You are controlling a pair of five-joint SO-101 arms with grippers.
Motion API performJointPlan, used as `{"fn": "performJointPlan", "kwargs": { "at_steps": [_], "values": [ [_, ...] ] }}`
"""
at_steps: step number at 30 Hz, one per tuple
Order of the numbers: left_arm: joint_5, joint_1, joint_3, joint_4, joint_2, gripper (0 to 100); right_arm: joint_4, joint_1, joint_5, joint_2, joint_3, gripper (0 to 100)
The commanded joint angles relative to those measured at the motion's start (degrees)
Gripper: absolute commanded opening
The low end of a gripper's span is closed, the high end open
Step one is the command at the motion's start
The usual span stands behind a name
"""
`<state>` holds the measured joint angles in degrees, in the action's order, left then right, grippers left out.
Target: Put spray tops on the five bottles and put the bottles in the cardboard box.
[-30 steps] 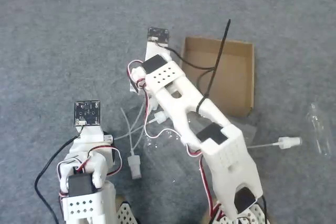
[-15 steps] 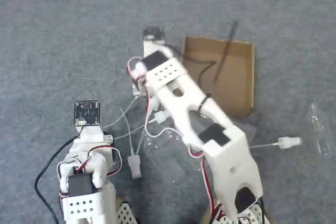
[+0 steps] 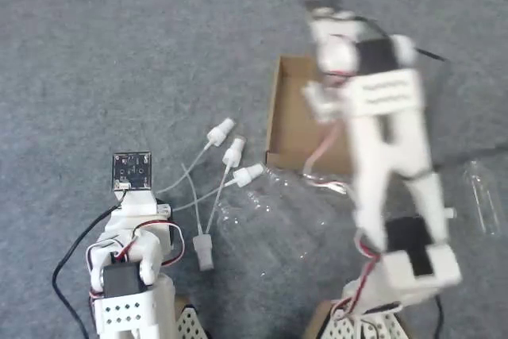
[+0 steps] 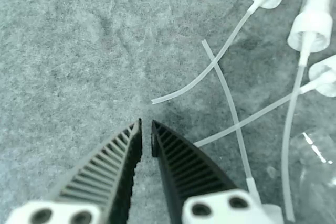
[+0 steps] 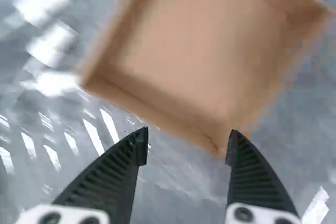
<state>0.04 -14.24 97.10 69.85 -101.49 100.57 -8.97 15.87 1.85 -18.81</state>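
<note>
No text, label, number or sign could be read: the cardboard box (image 3: 290, 121) was plain, the dark board (image 3: 131, 171) at lower left illegible.

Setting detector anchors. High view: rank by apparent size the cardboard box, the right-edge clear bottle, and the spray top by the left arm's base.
1. cardboard box, even partly covered.
2. clear bottle.
3. spray top; with its tube it is about as long as the bottle, but far thinner.
</note>
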Motion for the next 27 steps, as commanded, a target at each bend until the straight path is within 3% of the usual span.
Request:
{"fn": "performJointPlan", "kwargs": {
  "at_steps": [1,4,9,11,17,27],
  "values": [
    [-0.53,-0.26,-0.48,0.00,-0.70,2,2.15,11.21,13.45,-12.18,9.67,20.2],
    [-0.53,-0.26,-0.48,0.00,-0.70,2,1.98,18.51,20.31,-17.71,17.76,20.2],
    [-0.53,-0.26,-0.48,0.00,-0.70,2,1.45,27.30,20.04,-22.81,32.88,20.3],
    [-0.53,-0.26,-0.48,0.00,-0.70,2,-1.01,30.20,14.33,-24.04,38.95,20.5],
    [-0.53,-0.26,-0.48,0.00,-0.70,2,-16.13,40.84,-12.04,-25.01,49.93,20.6],
    [-0.53,-0.26,-0.48,0.00,-0.70,2,-32.92,42.33,-21.98,-25.01,61.98,20.5]
  ]
}}
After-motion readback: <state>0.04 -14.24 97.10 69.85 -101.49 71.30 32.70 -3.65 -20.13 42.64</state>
